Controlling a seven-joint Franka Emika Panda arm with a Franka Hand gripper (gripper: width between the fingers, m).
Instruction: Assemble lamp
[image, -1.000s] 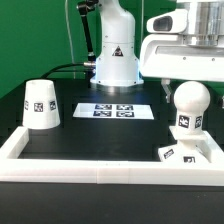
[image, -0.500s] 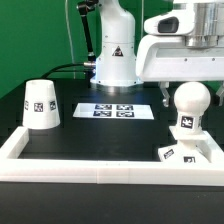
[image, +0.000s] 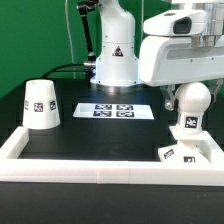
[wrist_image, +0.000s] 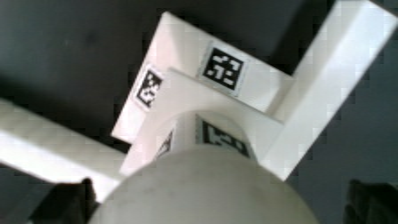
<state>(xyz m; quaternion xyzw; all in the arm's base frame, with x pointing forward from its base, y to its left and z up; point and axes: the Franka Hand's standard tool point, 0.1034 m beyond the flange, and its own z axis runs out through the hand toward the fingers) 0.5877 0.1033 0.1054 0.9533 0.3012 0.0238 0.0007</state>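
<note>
Base lies nearest, at four o'clock on the black table, inside the white corner wall. The bulb stands upright on top of it, ball up. The gripper hangs above, fingers spread wide either side of the ball. The shade sits wide-end-down at nine o'clock, the marker board at twelve.

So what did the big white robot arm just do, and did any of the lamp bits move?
The white robot arm turned its gripper and shifted slightly toward the exterior view's left, over the white ball-topped plastic bulb. Nothing was grabbed or let go. The bulb, white cup-shaped shade, flat square white base and marker board stayed put.
</note>
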